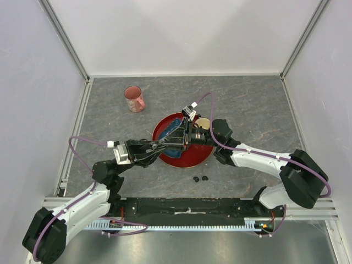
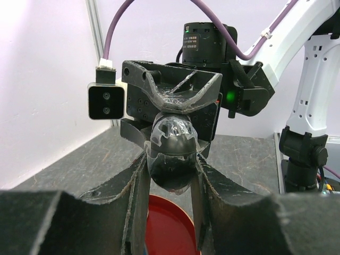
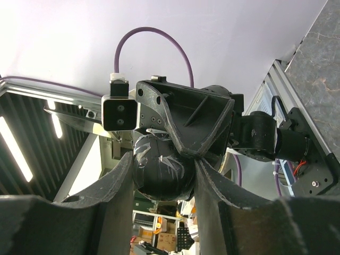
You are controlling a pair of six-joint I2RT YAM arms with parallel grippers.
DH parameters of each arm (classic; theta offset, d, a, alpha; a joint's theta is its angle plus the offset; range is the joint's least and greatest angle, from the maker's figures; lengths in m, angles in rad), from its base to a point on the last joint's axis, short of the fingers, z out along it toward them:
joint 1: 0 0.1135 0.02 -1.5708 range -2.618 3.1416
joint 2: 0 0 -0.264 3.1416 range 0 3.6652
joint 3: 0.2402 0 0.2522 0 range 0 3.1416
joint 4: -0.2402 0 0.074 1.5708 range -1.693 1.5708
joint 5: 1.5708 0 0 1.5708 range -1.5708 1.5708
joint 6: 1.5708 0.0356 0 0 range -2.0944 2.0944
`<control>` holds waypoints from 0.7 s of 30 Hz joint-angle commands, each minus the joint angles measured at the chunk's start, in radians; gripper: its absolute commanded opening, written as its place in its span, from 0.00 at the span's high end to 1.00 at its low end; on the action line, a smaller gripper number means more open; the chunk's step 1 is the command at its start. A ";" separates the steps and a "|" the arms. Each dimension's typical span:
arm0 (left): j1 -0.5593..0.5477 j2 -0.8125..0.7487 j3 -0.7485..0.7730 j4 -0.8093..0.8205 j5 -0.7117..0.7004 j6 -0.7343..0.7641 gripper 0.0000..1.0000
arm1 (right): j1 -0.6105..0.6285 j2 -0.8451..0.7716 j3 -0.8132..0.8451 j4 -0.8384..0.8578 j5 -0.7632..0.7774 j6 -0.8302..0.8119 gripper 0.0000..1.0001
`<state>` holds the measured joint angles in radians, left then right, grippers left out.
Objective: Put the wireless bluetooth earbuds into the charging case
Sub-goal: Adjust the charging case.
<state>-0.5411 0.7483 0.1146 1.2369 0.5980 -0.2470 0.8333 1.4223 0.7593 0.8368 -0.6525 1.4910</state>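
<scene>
Black oval charging case (image 2: 172, 146) is clamped by both tools at once: left tool (image 2: 171, 170) pinches it between its fingers, and right tool (image 3: 162, 183) grips it from the opposite end. Red plate (image 1: 192, 159) sits directly under the two tools. Two tiny black earbuds (image 1: 196, 179) lie on the grey desk (image 1: 247, 104) just outside the plate rim, toward the arm bases from the right tool. Pink cup (image 1: 133, 99) stands well beyond the left tool.
</scene>
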 commanded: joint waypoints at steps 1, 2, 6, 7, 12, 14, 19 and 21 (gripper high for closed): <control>0.006 0.005 0.019 0.052 -0.044 -0.021 0.59 | 0.009 -0.002 -0.008 0.018 -0.006 -0.031 1.00; 0.004 0.005 0.019 0.055 -0.046 -0.026 0.59 | 0.009 0.000 -0.008 0.010 -0.003 -0.035 1.00; 0.004 0.008 0.019 0.061 -0.056 -0.031 0.59 | 0.010 -0.003 -0.011 -0.001 0.002 -0.044 1.00; 0.004 0.008 0.019 0.062 -0.055 -0.031 0.59 | 0.009 -0.003 -0.011 0.001 0.004 -0.049 1.00; 0.004 0.014 0.014 0.081 -0.058 -0.031 0.59 | 0.009 -0.005 -0.014 -0.019 0.010 -0.063 1.00; 0.004 0.014 0.013 0.082 -0.053 -0.020 0.59 | 0.010 -0.006 -0.012 -0.022 0.011 -0.066 1.00; 0.004 0.008 0.008 0.085 -0.052 -0.014 0.62 | 0.009 -0.005 -0.017 0.001 0.011 -0.055 1.00; 0.004 0.008 0.007 0.085 -0.050 -0.011 0.67 | 0.010 -0.003 -0.015 -0.007 0.011 -0.057 1.00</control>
<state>-0.5411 0.7612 0.1146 1.2518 0.5797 -0.2615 0.8341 1.4223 0.7574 0.8074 -0.6266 1.4479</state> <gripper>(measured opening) 0.375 0.474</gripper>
